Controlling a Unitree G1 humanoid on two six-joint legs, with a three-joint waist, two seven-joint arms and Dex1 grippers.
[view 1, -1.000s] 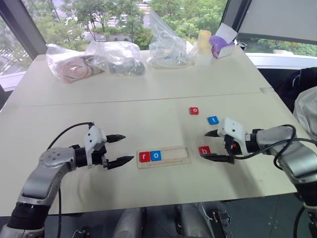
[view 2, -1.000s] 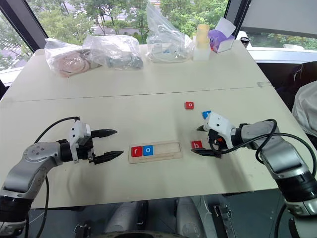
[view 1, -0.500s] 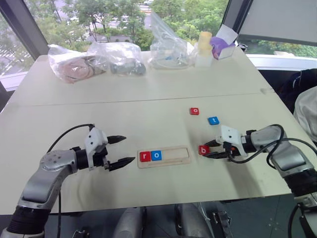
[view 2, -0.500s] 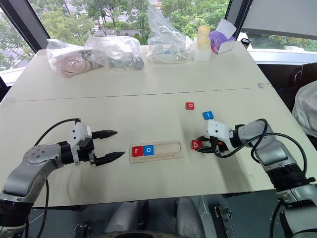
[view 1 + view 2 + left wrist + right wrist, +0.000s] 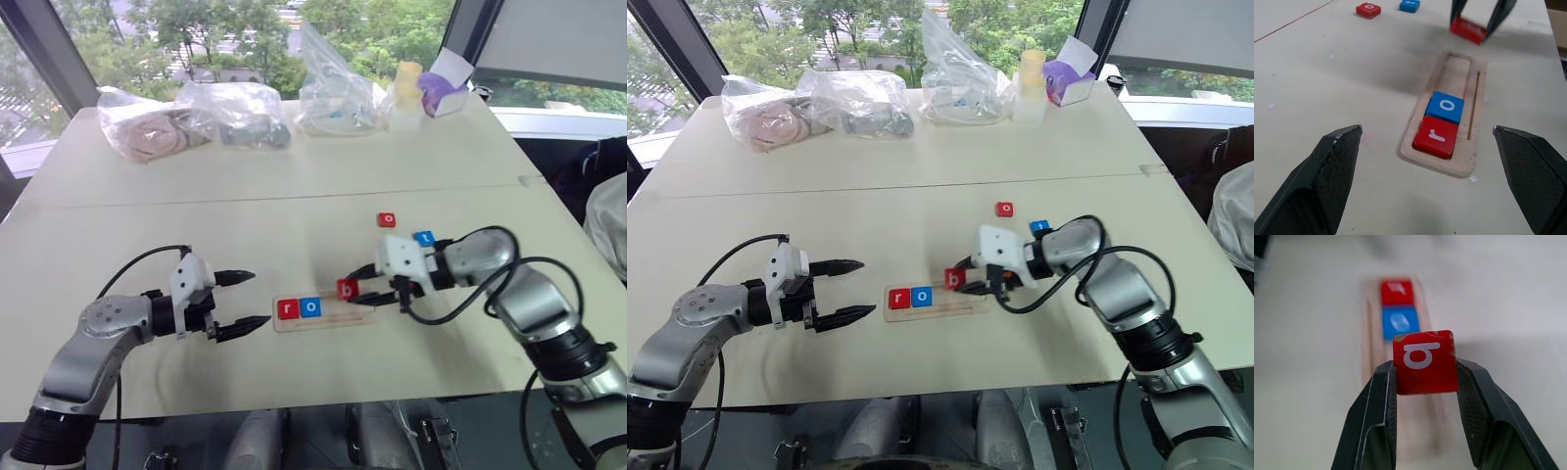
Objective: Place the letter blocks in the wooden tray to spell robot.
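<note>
Moved since one second ago: right gripper [image 5: 364, 291], from beside the red "b" block [image 5: 348, 289] on the counter [image 5: 294, 186] to above the wooden tray [image 5: 361, 315], fingers now pinching that block clear of the slot. Left gripper [image 5: 250, 300] parked just left of the tray, fingers spread wide. Already seated at the tray's left end: red "r" block [image 5: 286, 308], blue "o" block [image 5: 310, 306]. Slot partly hidden beneath the held block. Loose on open counter behind: red "o" block [image 5: 388, 219]; blue block [image 5: 423, 237], letter hard to read.
</note>
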